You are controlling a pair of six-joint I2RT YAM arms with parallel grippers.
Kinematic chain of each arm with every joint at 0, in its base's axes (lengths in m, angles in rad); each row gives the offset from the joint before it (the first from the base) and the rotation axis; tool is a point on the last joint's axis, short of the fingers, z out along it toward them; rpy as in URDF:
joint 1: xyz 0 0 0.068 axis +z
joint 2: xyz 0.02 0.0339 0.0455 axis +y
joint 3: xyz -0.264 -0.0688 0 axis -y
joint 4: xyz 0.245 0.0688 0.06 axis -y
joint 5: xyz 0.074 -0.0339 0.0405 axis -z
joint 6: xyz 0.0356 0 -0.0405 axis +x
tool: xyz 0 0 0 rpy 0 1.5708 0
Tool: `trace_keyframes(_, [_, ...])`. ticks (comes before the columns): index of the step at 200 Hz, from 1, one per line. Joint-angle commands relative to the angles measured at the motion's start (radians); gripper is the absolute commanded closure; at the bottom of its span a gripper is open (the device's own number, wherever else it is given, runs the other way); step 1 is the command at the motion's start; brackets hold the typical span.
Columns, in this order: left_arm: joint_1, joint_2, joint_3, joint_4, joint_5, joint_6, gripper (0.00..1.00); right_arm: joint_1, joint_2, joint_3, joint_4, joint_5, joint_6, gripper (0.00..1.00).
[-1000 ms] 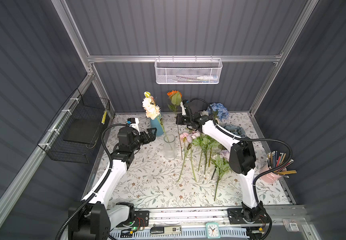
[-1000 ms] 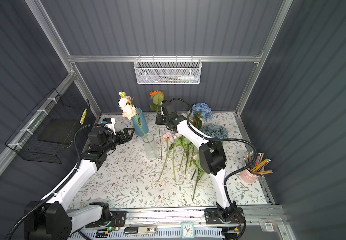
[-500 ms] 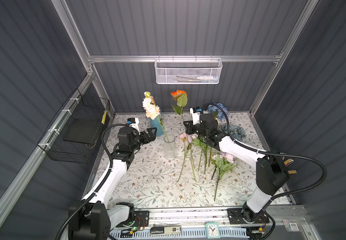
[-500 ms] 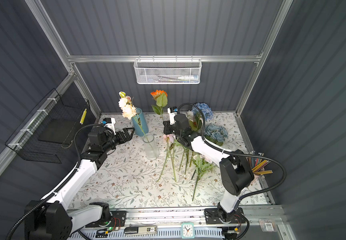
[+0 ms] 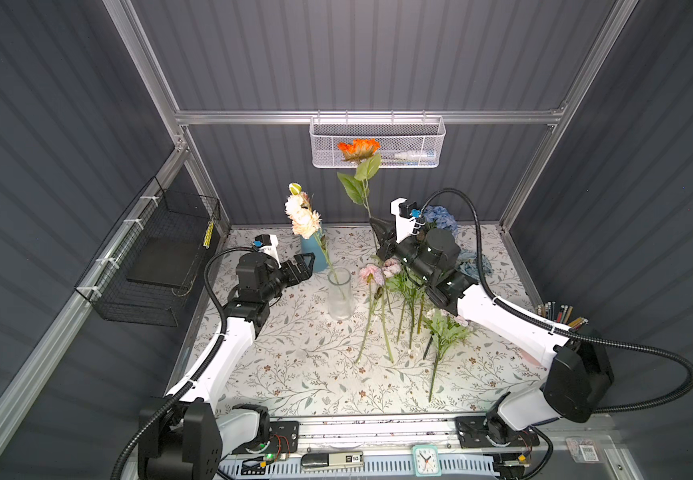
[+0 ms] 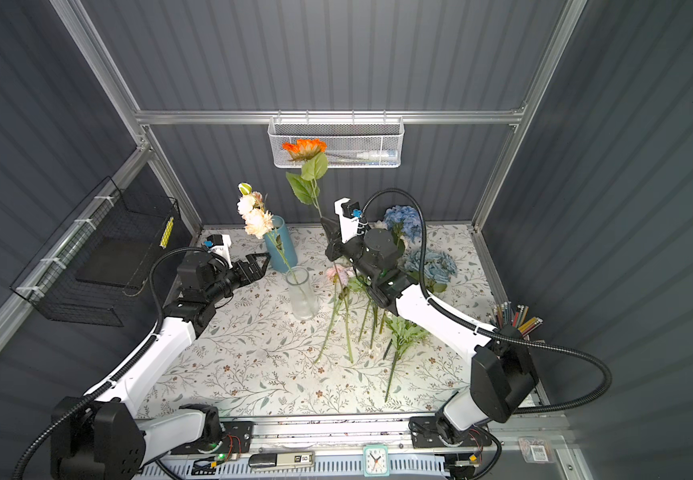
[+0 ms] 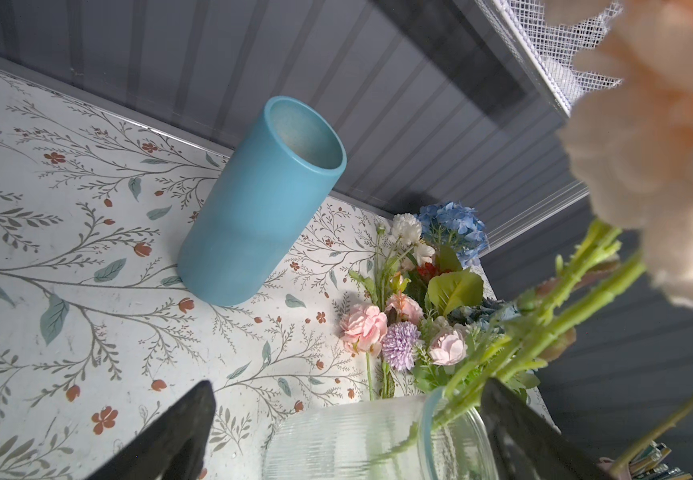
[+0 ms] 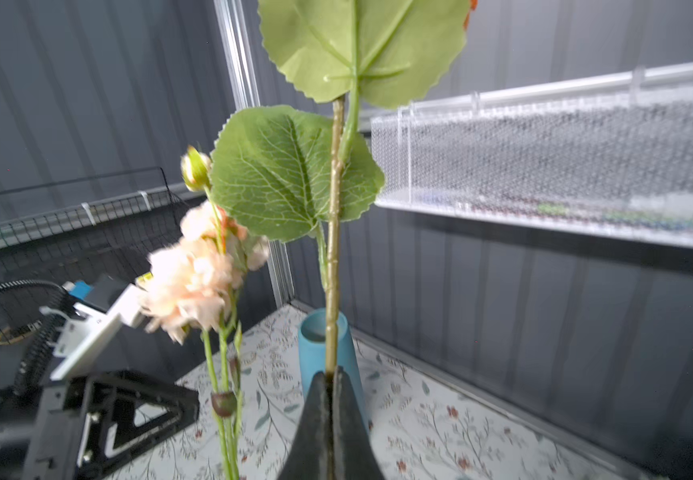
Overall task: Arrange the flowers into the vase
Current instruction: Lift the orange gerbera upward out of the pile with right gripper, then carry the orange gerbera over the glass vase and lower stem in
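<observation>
Orange daisy [image 5: 359, 148] held upright, stem pinched in the right fingers [image 8: 346, 415], head against the mesh basket [image 5: 423, 137]. The left fingers [image 5: 301, 268] spread wide just beside the glass vase [image 5: 339, 297], open worktop [image 5: 294, 374] in front.

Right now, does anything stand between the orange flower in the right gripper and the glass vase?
Nothing visible blocks the gap. The right gripper holds the orange flower upright, raised beside the glass vase. The peach spray leans out of its mouth, and the open left gripper sits on the far side.
</observation>
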Motion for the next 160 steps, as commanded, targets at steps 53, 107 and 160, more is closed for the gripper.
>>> trace_keyframes(53, [-0.002, -0.031, 0.003, -0.006, -0.009, -0.002, 0.00, 0.076, 0.118, 0.253, 0.333, -0.087, -0.071, 1.00])
trace_keyframes(107, [-0.001, -0.083, 0.000, -0.083, -0.036, 0.035, 0.00, 0.096, 0.252, 0.359, 0.434, -0.111, -0.043, 1.00])
trace_keyframes(160, [-0.001, -0.087, 0.001, -0.082, -0.030, 0.033, 0.00, 0.098, 0.359, 0.318, 0.536, -0.093, -0.025, 1.00])
